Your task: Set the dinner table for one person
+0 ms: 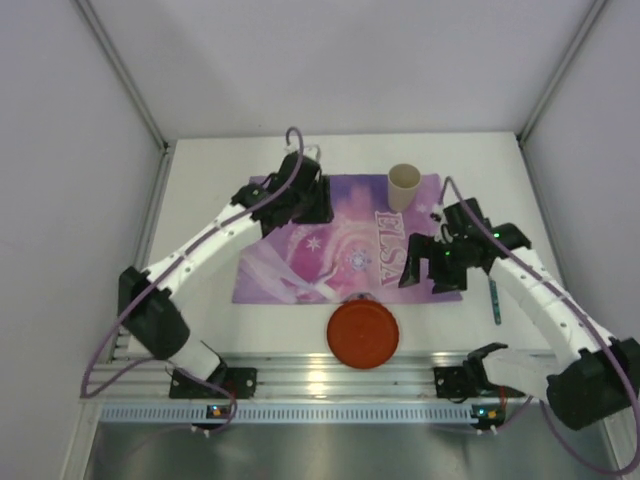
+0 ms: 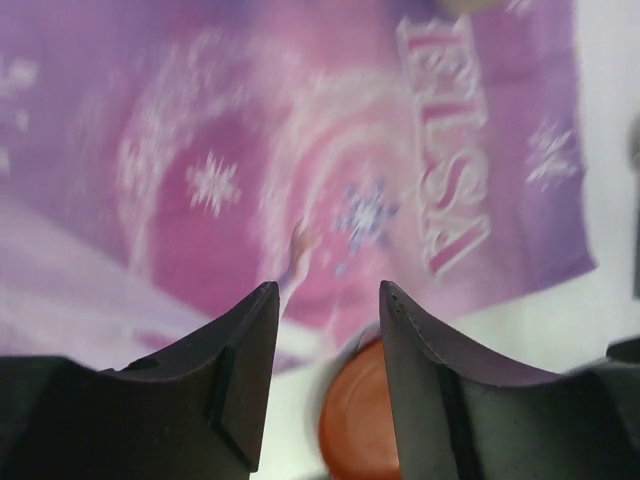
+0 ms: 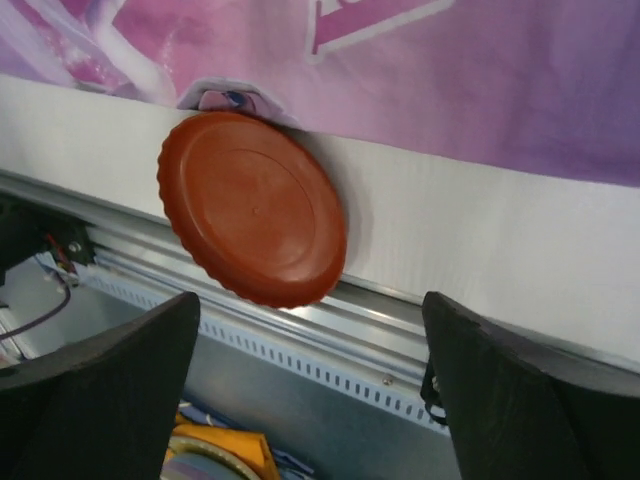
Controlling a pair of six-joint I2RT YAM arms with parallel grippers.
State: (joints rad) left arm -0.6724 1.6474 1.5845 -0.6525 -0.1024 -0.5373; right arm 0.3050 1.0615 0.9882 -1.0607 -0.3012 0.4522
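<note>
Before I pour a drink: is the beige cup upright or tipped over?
Upright. In the top view the cup stands on the placemat, open mouth up.

Middle of placemat (image 1: 335, 250) is bare; cup (image 1: 404, 186) stands at its far edge, red plate (image 1: 363, 335) touches near edge.

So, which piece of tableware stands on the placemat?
The beige cup, at the far edge of the placemat; the red plate lies mostly off its near edge.

The left arm (image 1: 215, 235) was stretched toward 1 o'clock, with the left gripper (image 1: 312, 207) kept slightly parted and nothing held; the right arm (image 1: 540, 290) was bent toward 10 o'clock, with the right gripper (image 1: 428, 272) spread wide and empty.
</note>
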